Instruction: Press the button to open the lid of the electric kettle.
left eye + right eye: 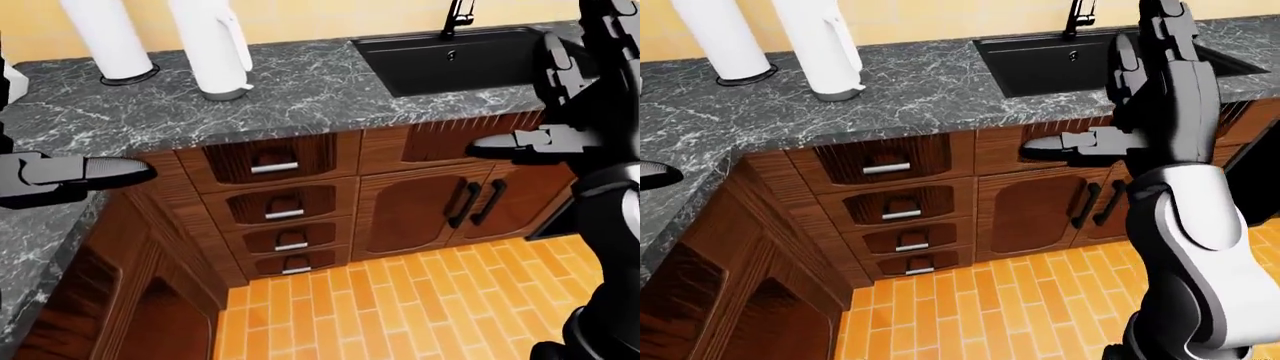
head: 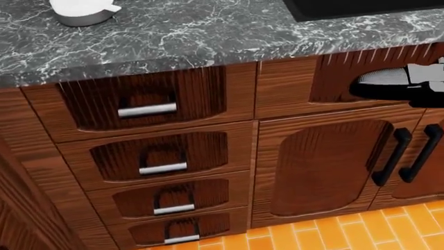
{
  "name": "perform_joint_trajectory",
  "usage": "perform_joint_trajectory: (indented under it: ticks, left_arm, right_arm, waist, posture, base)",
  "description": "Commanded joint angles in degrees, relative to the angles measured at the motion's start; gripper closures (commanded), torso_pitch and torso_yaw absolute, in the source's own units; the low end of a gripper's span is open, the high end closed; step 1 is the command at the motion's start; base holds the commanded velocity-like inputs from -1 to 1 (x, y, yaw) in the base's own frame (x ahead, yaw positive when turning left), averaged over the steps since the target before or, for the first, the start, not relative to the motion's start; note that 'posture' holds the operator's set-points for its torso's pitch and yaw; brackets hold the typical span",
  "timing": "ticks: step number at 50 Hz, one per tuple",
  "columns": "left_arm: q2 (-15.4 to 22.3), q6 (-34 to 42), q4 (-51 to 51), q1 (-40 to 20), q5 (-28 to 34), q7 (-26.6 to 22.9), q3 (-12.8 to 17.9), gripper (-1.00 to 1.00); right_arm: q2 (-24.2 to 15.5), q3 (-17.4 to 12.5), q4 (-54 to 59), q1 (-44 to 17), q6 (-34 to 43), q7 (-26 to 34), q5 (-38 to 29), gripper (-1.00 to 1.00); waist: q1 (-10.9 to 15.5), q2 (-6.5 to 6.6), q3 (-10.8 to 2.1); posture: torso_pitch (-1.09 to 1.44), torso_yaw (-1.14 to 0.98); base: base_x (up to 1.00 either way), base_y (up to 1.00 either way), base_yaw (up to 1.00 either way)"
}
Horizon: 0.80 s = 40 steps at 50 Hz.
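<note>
Kitchen corner: yellow wall, orange tile floor (image 1: 400, 300), dark wood cabinets under a grey marbled worktop (image 1: 300, 90) that turns a corner at the left of my eye views. A black sink (image 1: 460, 56) with its tap (image 1: 457, 16) is set into the worktop at upper right. Below it, a stack of four drawers (image 2: 156, 172) with silver handles and, right of them, cabinet doors (image 2: 326, 166) with black bar handles. On the worktop at upper left stands the white electric kettle (image 1: 212, 45), upright on its grey base, top cut off by the frame; I can't see its button. A white cylinder (image 1: 108, 37) on a ring stands just left of it. My right hand (image 1: 1095, 112) hangs near the sink edge, fingers spread, holding nothing. My left hand (image 1: 85, 172) shows only partly at the left border, well apart from the kettle; I can't tell its state.
</note>
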Motion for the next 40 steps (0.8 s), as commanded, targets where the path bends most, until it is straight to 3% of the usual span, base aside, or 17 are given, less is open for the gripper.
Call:
perform_joint_trajectory:
  ticks: [1,3,5,6,9,14,16,17,18,20,27,29,31,32,34,36,40]
  left_arm:
    - [0.80,-1.23,-0.23,-0.85,0.10,0.08,0.44,-1.00]
    - [0.88,-1.21,-0.22,-0.94,-0.03,0.26,0.34,-1.00]
    - [0.89,-1.18,-0.28,-0.99,-0.17,0.41,0.27,-1.00]
    - [0.98,-1.14,-0.29,-1.00,-0.24,0.44,0.30,-1.00]
    - [0.97,-1.21,-0.33,-0.81,-0.20,0.42,0.39,-1.00]
    - [1.02,-1.33,-0.32,-0.64,-0.19,0.37,0.43,-1.00]
    - [1.31,-1.24,-0.35,-0.75,0.00,0.28,0.34,-1.00]
    - [1.27,-1.27,-0.35,-0.71,0.10,0.23,0.30,-1.00]
    - [1.24,-1.28,-0.36,-0.71,0.16,0.18,0.28,-1.00]
    - [1.26,-1.17,-0.38,-0.78,0.06,0.16,0.45,-1.00]
    - [1.31,-1.01,-0.40,-0.91,-0.04,0.23,0.50,-1.00]
    - [1.41,-0.95,-0.34,-1.01,-0.19,0.36,0.55,-1.00]
    - [1.41,-1.02,-0.29,-0.95,-0.17,0.39,0.54,-1.00]
    - [1.44,-1.02,-0.29,-0.94,-0.23,0.38,0.60,-1.00]
    - [1.57,-1.02,-0.26,-0.98,-0.35,0.40,0.70,-1.00]
    - [1.61,-1.08,-0.25,-0.93,-0.38,0.41,0.67,-1.00]
    - [1.88,-1.01,-0.10,-1.09,-0.74,0.54,0.87,-1.00]
  right_arm:
    - [-0.63,-0.46,-0.47,-1.04,-1.46,-0.22,-0.13,-1.00]
    - [-0.70,-0.40,-0.65,-0.98,-1.38,-0.24,-0.03,-1.00]
    - [-0.78,-0.42,-0.62,-0.96,-1.42,-0.20,-0.03,-1.00]
    - [-0.81,-0.46,-0.60,-0.98,-1.38,-0.24,-0.01,-1.00]
    - [-0.89,-0.56,-0.58,-1.28,-1.03,-0.50,0.20,-1.00]
    - [-1.02,-0.66,-0.71,-1.39,-0.89,-0.78,0.65,-1.00]
    - [-1.15,-0.66,-0.62,-1.41,-0.98,-0.85,0.74,-1.00]
    - [-1.14,-0.68,-0.61,-1.44,-0.99,-0.90,0.79,-1.00]
    - [-1.16,-0.66,-0.68,-1.40,-0.98,-0.92,0.85,-1.00]
    - [-1.20,-0.67,-0.68,-1.44,-0.98,-0.97,0.94,-1.00]
    - [-1.54,-0.74,-0.84,-1.72,-0.71,-1.16,1.36,-1.00]
    - [-1.56,-0.62,-1.06,-1.82,-0.50,-1.32,1.52,-1.00]
    - [-1.58,-0.54,-1.04,-1.98,-0.44,-1.40,1.59,-1.00]
    - [-1.56,-0.51,-1.04,-1.98,-0.46,-1.41,1.62,-1.00]
    - [-1.58,-0.59,-1.16,-2.05,-0.30,-1.51,1.77,-1.00]
    - [-1.65,-0.69,-1.19,-2.16,-0.20,-1.59,1.92,-1.00]
    - [-1.90,-0.83,-1.25,-2.31,-0.04,-1.77,2.18,-1.00]
  waist:
    - [-0.02,-0.19,-0.69]
    - [0.10,-2.23,-1.01]
    - [-0.49,-1.24,-1.09]
    - [-0.29,-2.19,-0.79]
    - [-0.69,-2.01,-1.36]
    - [-1.27,0.72,-0.49]
    - [-1.64,3.31,-1.13]
    - [-1.67,5.67,-2.03]
    - [-1.23,4.36,-1.67]
    - [-1.01,4.79,-0.64]
    - [-0.13,1.15,-0.54]
    - [0.17,-0.32,-0.69]
    - [0.36,-2.96,-1.50]
    - [-0.15,-1.27,-1.30]
    - [-0.31,-2.33,-0.90]
    - [-0.74,-1.97,-1.47]
    - [-1.20,-0.08,-0.51]
  posture:
    - [0.00,0.00]
    - [0.00,0.00]
    - [0.00,0.00]
    - [0.00,0.00]
    - [0.00,0.00]
    - [0.00,0.00]
    - [0.00,0.00]
    - [0.00,0.00]
    - [0.00,0.00]
    - [0.00,0.00]
    - [0.00,0.00]
    - [0.00,0.00]
    - [0.00,0.00]
    - [0.00,0.00]
    - [0.00,0.00]
    - [0.00,0.00]
    - [0.00,0.00]
  base:
    - [0.23,0.16,0.00]
    - [0.24,0.15,0.00]
    - [0.25,0.16,0.00]
    - [0.25,0.15,0.00]
    - [0.24,0.17,0.00]
    - [0.25,0.18,0.00]
    - [0.25,0.19,0.00]
    - [0.25,0.18,0.00]
    - [0.24,0.17,0.00]
    - [0.24,0.17,0.00]
    - [0.25,0.17,0.00]
    - [0.24,0.17,0.00]
    - [0.25,0.17,0.00]
    - [0.25,0.17,0.00]
    - [0.25,0.17,0.00]
    - [0.25,0.17,0.00]
    - [0.25,0.16,0.00]
